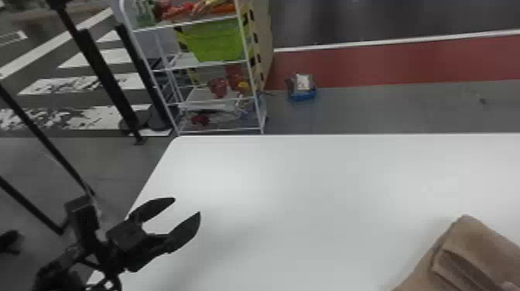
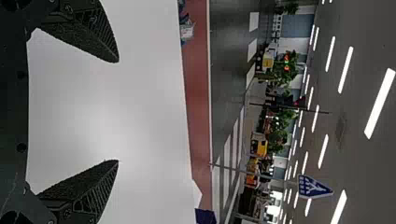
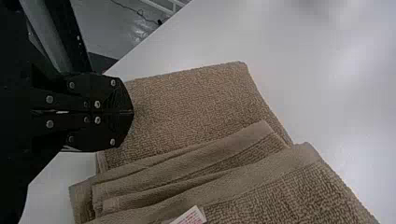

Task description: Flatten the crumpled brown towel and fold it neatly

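Nearest the camera in the right wrist view, we find the right gripper (image 3: 132, 112), fingertips together over the brown towel (image 3: 196, 102), no cloth visible between them. The left gripper (image 1: 187, 206) stands wide above the white table (image 1: 309, 185). The towel lies layered on the table's right side. We judge folding partly complete; staggered edges remain to be aligned.
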You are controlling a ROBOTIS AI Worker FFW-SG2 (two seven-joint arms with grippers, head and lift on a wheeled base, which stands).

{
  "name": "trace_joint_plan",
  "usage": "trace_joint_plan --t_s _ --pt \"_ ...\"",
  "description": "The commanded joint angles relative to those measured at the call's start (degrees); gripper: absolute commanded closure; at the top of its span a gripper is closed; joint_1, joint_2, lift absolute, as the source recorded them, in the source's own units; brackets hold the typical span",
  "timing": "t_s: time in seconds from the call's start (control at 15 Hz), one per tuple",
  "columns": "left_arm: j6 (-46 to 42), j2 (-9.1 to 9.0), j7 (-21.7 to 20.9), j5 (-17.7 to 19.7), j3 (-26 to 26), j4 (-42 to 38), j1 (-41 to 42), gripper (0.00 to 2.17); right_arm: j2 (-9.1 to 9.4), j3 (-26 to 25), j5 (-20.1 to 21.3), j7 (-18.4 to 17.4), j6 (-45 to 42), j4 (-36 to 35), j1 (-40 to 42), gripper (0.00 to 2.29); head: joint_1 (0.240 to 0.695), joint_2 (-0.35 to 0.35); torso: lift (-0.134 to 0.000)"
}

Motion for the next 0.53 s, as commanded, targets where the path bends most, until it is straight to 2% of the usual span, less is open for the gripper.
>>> trace_joint_plan --t_s 0.0,0.13,0.27,0.47 --pt "0.00 -0.15 0.04 -0.05 -0.15 -0.05 0.00 0.12 -1.35 -4.01 0.18 0.29 1.70 0.62 1.18 1.65 0.695 0.222 -0.124" --pt "0.00 -0.15 0.04 -0.14 -0.15 -0.05 0.00 0.12 -2.40 -5.95 0.44 0.38 1.70 1.76 1.44 1.65 0.695 0.187 -0.124" --pt "0.00 -0.15 0.13 -0.14 -0.24 -0.05 0.00 0.12 -1.70 -11.84 -2.19 2.49 1.70 1.76 3.11 1.65 0.695 0.138 -0.124" --pt "0.00 -0.15 0.57 -0.14 -0.51 -0.05 -0.09 0.12 0.41 -23.00 -6.32 4.51 1.70 0.53 6.63 1.65 0.695 0.115 -0.124"
